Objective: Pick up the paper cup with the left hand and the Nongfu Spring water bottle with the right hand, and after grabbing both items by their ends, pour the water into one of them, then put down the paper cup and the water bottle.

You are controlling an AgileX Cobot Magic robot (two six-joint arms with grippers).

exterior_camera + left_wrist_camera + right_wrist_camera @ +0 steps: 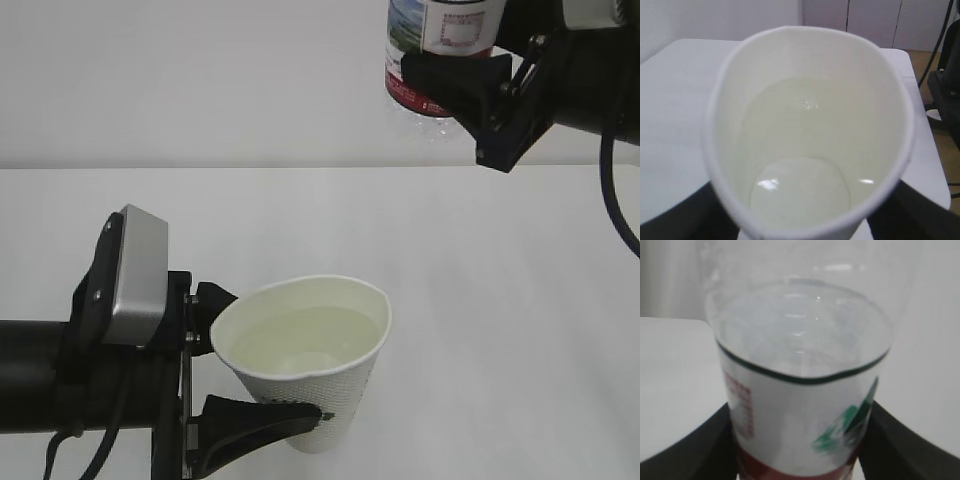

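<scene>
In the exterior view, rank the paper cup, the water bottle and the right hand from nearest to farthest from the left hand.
1. paper cup: gripped by the left hand, bottom left.
2. water bottle: raised, top right.
3. right hand: clamped on the bottle's far side, almost level with it.

Black arms (40, 375), grey wrist box (138, 275), black cable (615, 195).

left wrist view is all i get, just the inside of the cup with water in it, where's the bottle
Observer: The bottle is high at the upper right, held in the right gripper.
Operator: is it over the cup
Observer: No. The cup sits lower and to the left, held in the left gripper.
Operator: cup level?
Observer: It leans left, toward the gripper; the water stays below the rim.
</scene>
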